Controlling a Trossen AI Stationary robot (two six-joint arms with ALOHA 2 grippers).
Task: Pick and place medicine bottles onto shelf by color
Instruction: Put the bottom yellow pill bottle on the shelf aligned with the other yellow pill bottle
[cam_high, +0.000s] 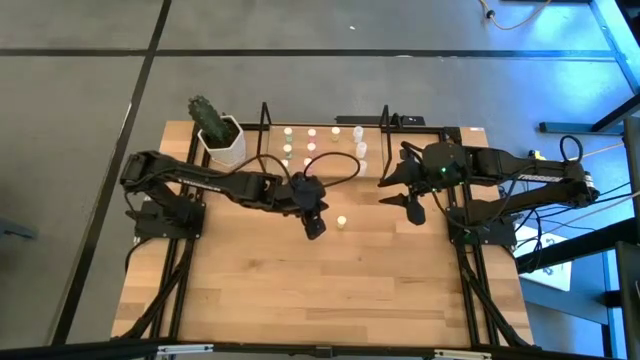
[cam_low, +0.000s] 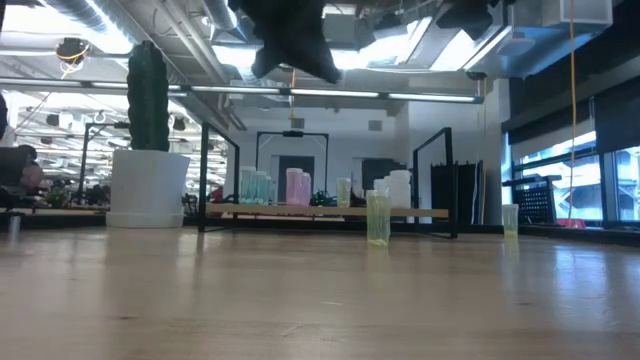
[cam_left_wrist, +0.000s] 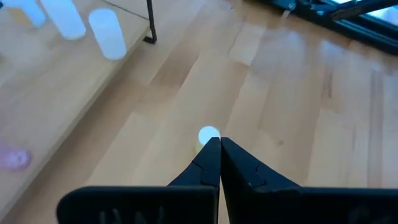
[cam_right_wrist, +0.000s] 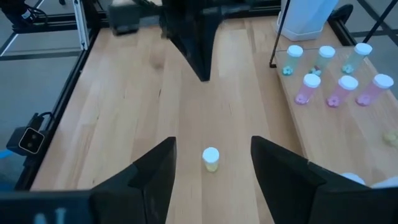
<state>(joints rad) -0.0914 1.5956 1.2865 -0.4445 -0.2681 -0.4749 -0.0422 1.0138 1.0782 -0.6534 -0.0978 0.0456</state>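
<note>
Most bottles (cam_high: 311, 148) are sitting sorted on the shelf (cam_high: 325, 125) already, w/ one yellow bottle (cam_high: 341, 221) standing alone on the counter (cam_high: 300, 290) btwn the closed, empty left pincer (cam_high: 314, 226) & the wide, empty right pincer (cam_high: 400, 190), prob. next to go.

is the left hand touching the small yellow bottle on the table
Apart. The high view shows bare wood between the shut left hand and the small yellow bottle.
</note>
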